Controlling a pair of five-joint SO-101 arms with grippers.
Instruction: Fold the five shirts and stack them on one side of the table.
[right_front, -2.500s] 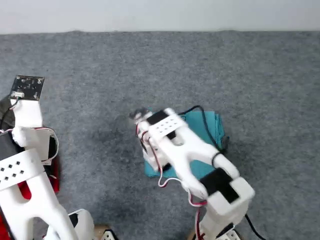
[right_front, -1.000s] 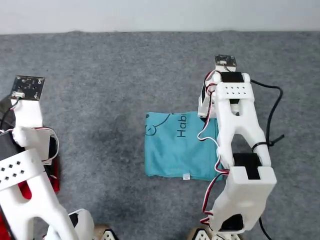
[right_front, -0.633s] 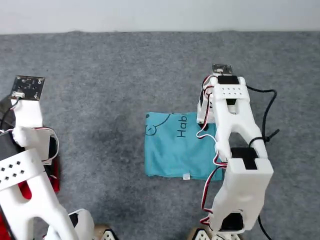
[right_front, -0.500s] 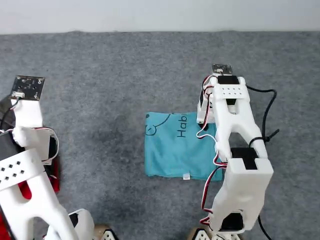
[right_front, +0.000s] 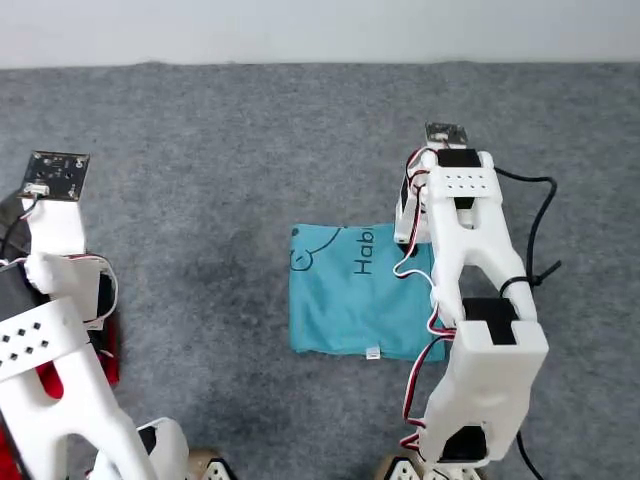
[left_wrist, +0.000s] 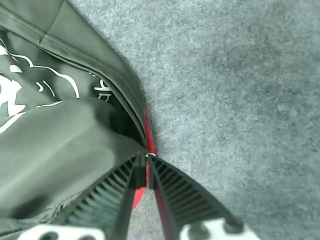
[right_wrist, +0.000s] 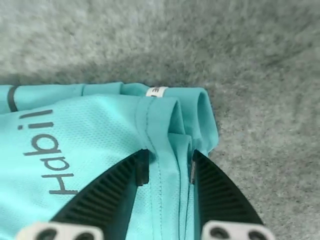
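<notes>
A teal shirt (right_front: 345, 290) lies folded into a rectangle at the table's middle. My right gripper (right_wrist: 167, 167) is at its right edge, open, with one finger (right_wrist: 140, 170) on either side of a bunched fold of the teal shirt (right_wrist: 90, 130). A dark shirt (left_wrist: 50, 145) lies on top of a red shirt (left_wrist: 146, 135) at the table's left edge. My left gripper (left_wrist: 147, 157) is shut, its tips meeting right at the dark shirt's edge where the red fabric shows. In the high view the left arm (right_front: 50, 300) covers most of the red shirt (right_front: 108, 355).
Grey carpet-like cloth (right_front: 220, 140) covers the table. A pale wall (right_front: 320, 30) runs along the far edge. The right arm (right_front: 470, 280) hangs over the teal shirt's right side, its black cable over bare cloth to the right.
The right arm lay across the teal shirt 2.5 s ago, then swung to its right edge; the shirt now lies flat. Since one second ago it has barely shifted. The left arm is still.
</notes>
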